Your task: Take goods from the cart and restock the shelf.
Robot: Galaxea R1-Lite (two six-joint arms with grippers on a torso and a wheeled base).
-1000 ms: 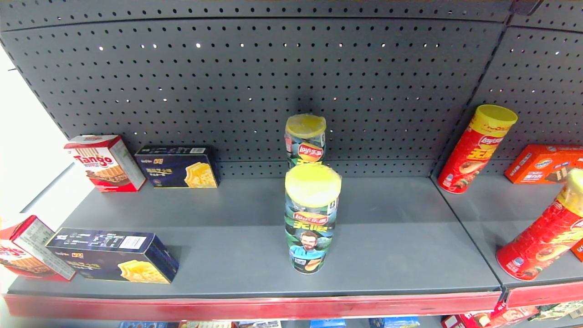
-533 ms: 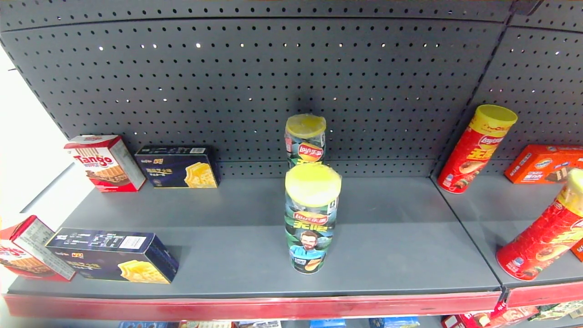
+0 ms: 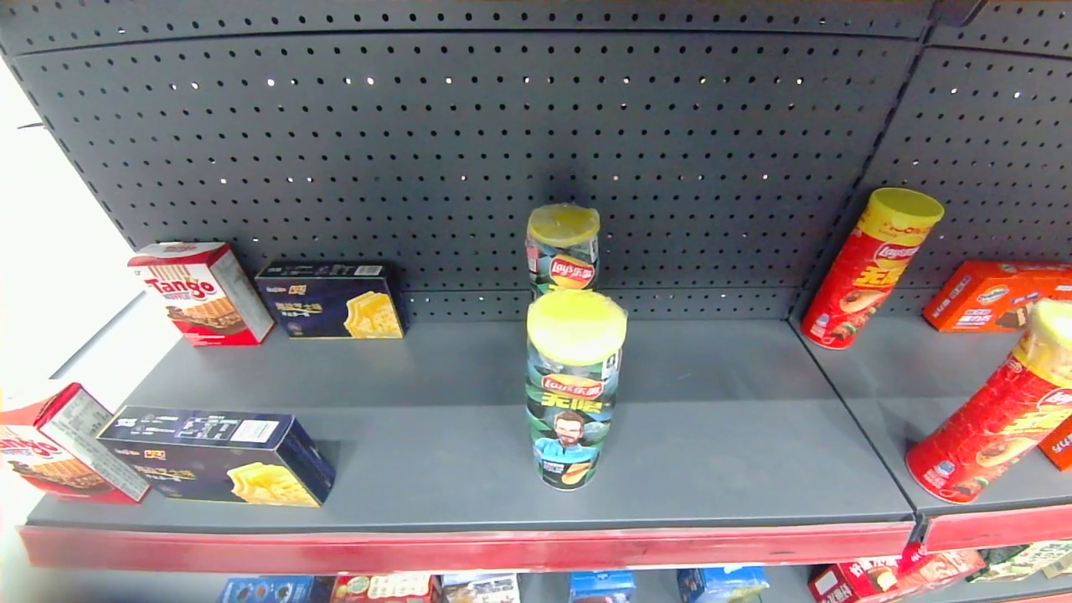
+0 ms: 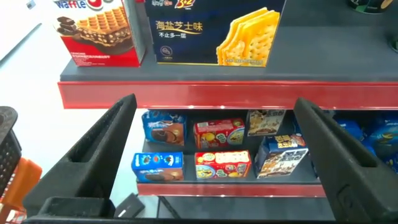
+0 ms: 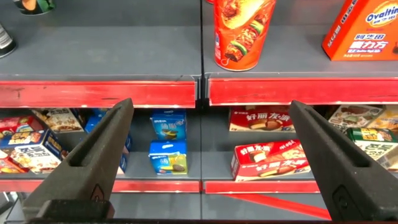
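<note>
Both grippers are held empty before the red front lip of the shelf (image 3: 720, 435). The fingers of the left gripper (image 4: 214, 102) are spread wide with nothing between them, and the fingers of the right gripper (image 5: 211, 104) are likewise released. The step in hand is therefore judged to be the fetching of a further item from the cart. A black mesh object (image 4: 7, 143) near the left gripper may belong to the cart, but this cannot be confirmed. The fingers should be kept spread until an item is straddled. A can should be clamped at mid-body and carried upright. With the front green can (image 3: 574, 394) taken as centre, bare shelf is offered at 3 o'clock and at 9 o'clock. The item should be set down there, label forward, well apart from the standing cans, which are judged easy to topple. The rear green can (image 3: 563, 247) stands at 12 o'clock, the front cracker box (image 3: 222, 456) at 8 o'clock, the rear cracker box (image 3: 335, 300) at 10 o'clock, the rear red can (image 3: 871, 268) at 2 o'clock and the front red can (image 3: 988, 427) at 3 o'clock. Logos and lettering are carried on every pack and are partly legible, but are not transcribed. The cracker boxes are dark blue with pictured yellow crackers.
</note>
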